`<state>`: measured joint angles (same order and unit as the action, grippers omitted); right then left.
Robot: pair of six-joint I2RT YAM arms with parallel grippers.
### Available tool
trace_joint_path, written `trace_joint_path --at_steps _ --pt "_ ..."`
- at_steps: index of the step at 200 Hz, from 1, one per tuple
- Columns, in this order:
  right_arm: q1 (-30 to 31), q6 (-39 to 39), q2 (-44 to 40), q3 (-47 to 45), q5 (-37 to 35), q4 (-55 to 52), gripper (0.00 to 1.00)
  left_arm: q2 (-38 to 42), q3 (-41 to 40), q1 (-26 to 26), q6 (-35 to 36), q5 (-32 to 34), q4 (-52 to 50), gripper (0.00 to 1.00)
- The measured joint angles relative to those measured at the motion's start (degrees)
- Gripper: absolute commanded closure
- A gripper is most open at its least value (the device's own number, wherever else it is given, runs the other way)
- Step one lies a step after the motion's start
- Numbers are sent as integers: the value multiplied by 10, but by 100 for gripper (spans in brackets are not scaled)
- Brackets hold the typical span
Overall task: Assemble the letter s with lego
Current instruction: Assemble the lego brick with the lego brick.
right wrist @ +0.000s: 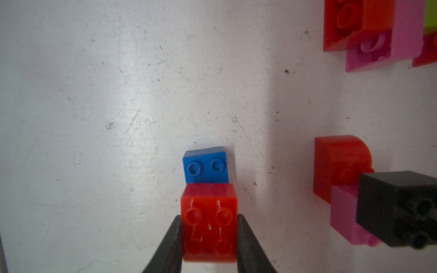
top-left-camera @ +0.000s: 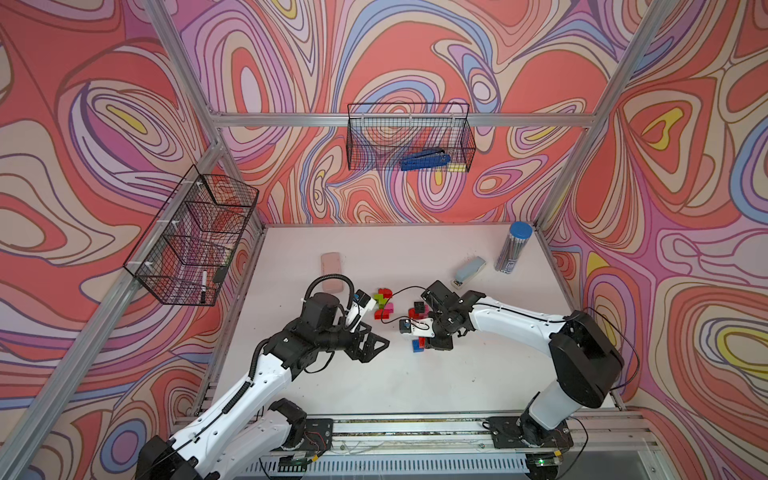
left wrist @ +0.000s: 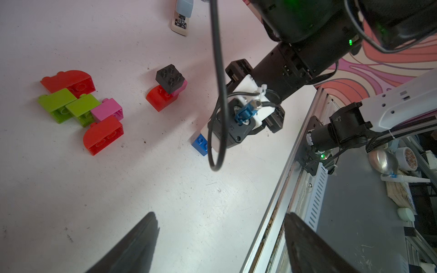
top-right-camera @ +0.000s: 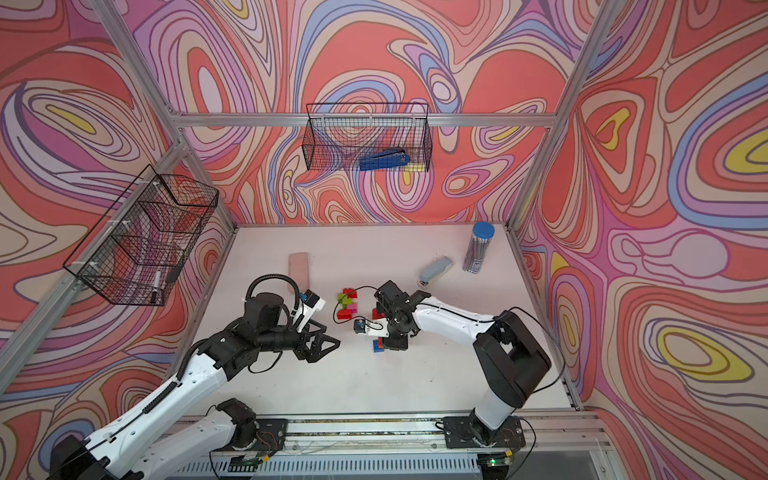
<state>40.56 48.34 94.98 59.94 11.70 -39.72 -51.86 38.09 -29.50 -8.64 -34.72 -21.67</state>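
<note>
My right gripper (right wrist: 209, 219) is shut on a small red lego brick (right wrist: 209, 238), one finger on each side. The brick rests against a blue brick (right wrist: 205, 166) on the white table; the pair also shows under that gripper (top-left-camera: 422, 343) in a top view. A black brick (left wrist: 169, 78) sits on a pink and a red brick close by. A flat cluster of red, lime green and pink bricks (top-left-camera: 383, 303) (left wrist: 82, 106) lies further back. My left gripper (left wrist: 220, 219) (top-left-camera: 374, 345) hovers open and empty, left of the right gripper.
A pale blue-grey stapler (top-left-camera: 469, 270) and a blue-capped tube of pens (top-left-camera: 513, 247) stand at the back right. A pink case (top-left-camera: 331, 264) lies at the back left. Wire baskets (top-left-camera: 409, 137) (top-left-camera: 195, 237) hang on the walls. A metal rail (left wrist: 279, 189) edges the table's front.
</note>
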Motion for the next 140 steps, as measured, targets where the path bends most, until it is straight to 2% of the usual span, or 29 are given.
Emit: trace_joint_path --at_steps 140 --pt "-13 21 34 38 9 -50 81 -2 0 0 0 -7 0 15"
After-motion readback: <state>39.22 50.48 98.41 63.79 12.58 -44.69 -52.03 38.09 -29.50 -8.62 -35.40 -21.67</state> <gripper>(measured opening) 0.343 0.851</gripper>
